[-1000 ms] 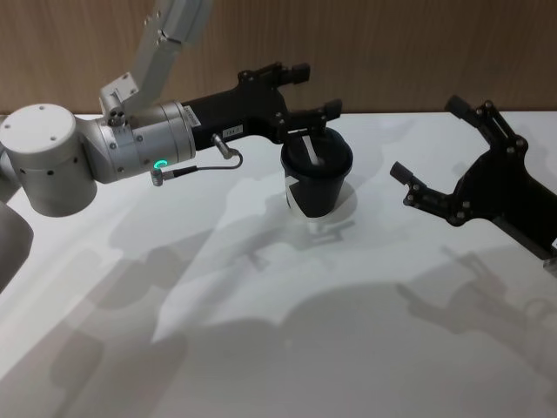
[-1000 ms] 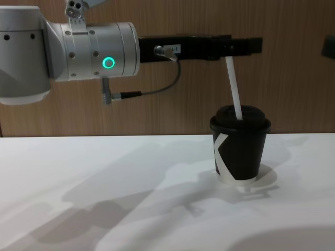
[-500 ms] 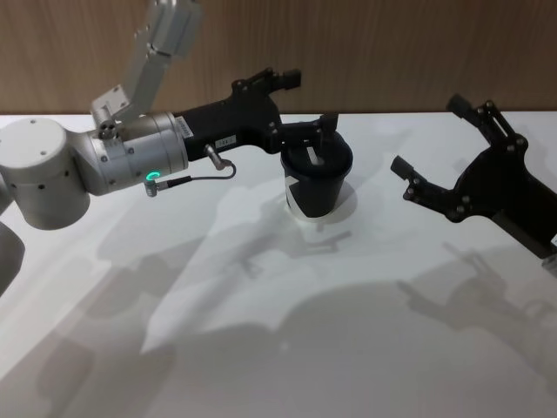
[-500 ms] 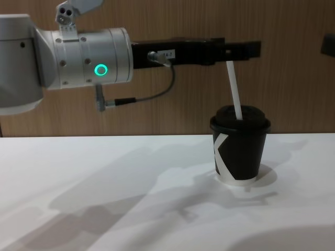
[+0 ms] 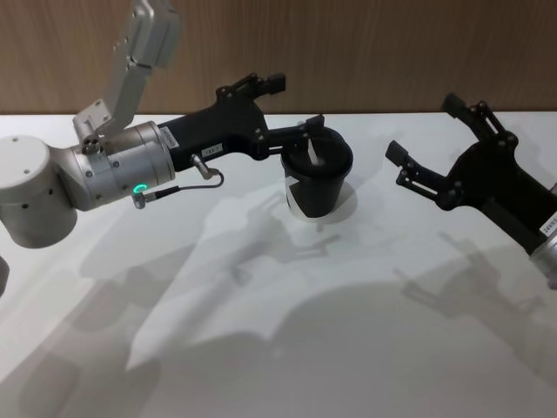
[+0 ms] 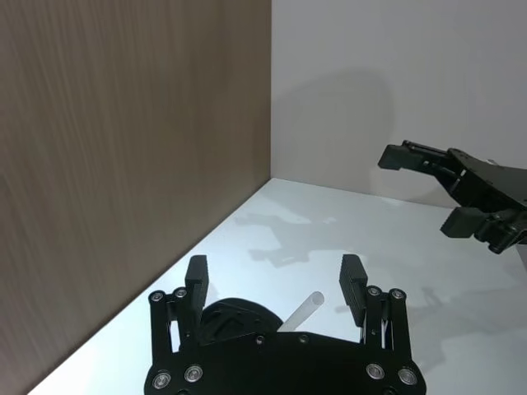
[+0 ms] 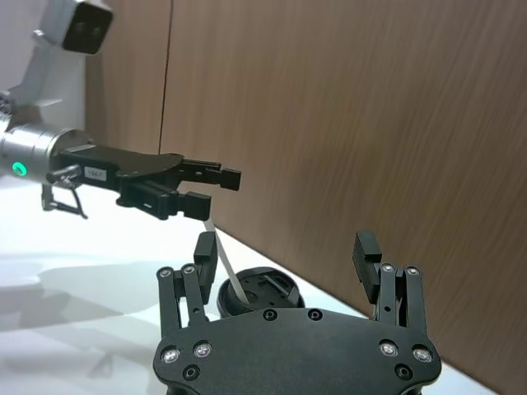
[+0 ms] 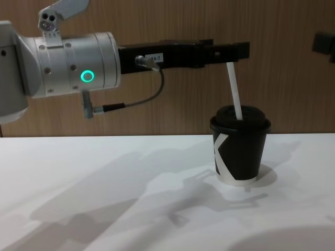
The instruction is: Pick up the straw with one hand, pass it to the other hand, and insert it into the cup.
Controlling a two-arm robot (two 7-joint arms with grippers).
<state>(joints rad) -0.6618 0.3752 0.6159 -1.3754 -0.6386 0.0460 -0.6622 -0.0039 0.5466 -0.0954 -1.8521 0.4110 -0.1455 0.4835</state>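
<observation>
**Left gripper open at the straw top, straw seated in the lid**

Left gripper [image 8: 230,52] hangs level above the cup [image 8: 240,150], its flat fingers spread apart with the top of the straw [image 8: 234,90] between them. From my wrist feed I see clear gaps on both sides of the straw's end, so I judge nothing is clamped. The straw stands through the domed lid, leaning slightly, with its upper end right at finger height. The cup sits upright on the white table [image 5: 287,348], towards the far wooden wall [image 8: 167,21].

My right gripper [image 5: 420,153] waits well off to the side, jaws wide and empty.

The insertion looks done to me, so the risk now lies in backing out. The straw's tip lies inside the span of the fingers; if I pull the arm away sideways, or on a slant, one finger could catch the straw and lever it. The cup is light paper and could tip or slide with it, or the straw could be dragged out of the lid. I cannot tell how deep the straw sits.
</observation>
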